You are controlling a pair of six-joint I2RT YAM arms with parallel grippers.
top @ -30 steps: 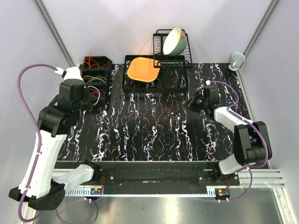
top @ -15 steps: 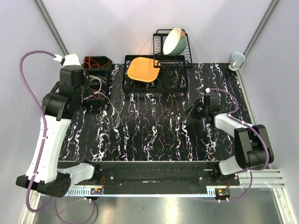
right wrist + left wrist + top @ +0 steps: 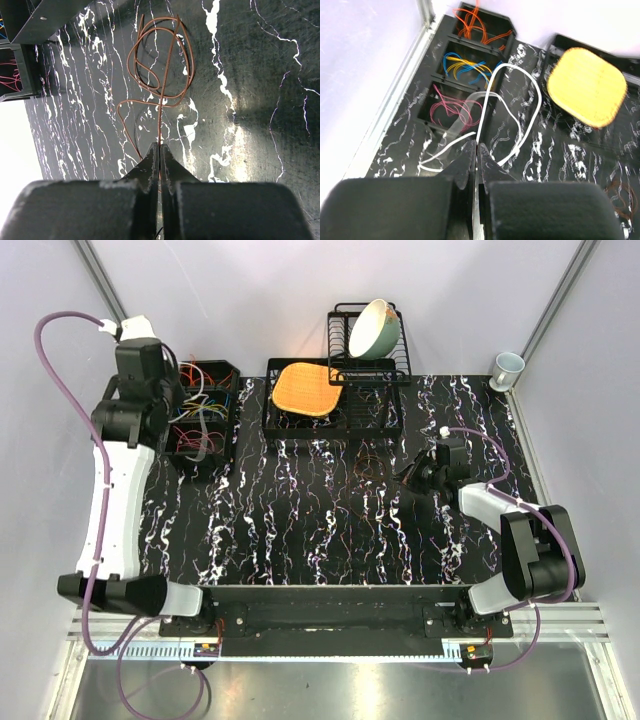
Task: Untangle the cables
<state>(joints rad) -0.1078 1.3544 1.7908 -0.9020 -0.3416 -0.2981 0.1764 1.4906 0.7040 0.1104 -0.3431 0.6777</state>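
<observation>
The left gripper (image 3: 476, 148) has its fingers pressed together on a white cable (image 3: 536, 102). In the left wrist view the cable runs out from the fingertips toward 12 o'clock in one large loop, with a second strand trailing off toward 9 o'clock. The loop lies across the right edge of the bin (image 3: 436, 64) and the table (image 3: 540, 150) beside it. Whether it touches the table cannot be told.

In the top view the bin (image 3: 222, 368) stands at 10 o'clock on the table, with the left gripper (image 3: 188, 430) above it. Its three compartments hold more cables (image 3: 465, 67): orange ones farthest from the arm, yellow and blue in the middle, pink-red nearest.

The right gripper (image 3: 160, 148) is clamped on a brown cable (image 3: 161, 65). One strand runs straight from the fingertips toward 12 o'clock into a coil of several loops lying flat on the table. A loose end curves back toward 10 o'clock. In the top view this gripper (image 3: 408, 476) sits low at 3 o'clock on the table.

At 12 o'clock a black tray (image 3: 275, 425) carries an orange pad (image 3: 303, 388). Just beside it, toward 1 o'clock, a wire rack (image 3: 345, 345) holds a tilted bowl (image 3: 375, 328). A cup (image 3: 507, 368) stands at 2 o'clock, in the far corner.
</observation>
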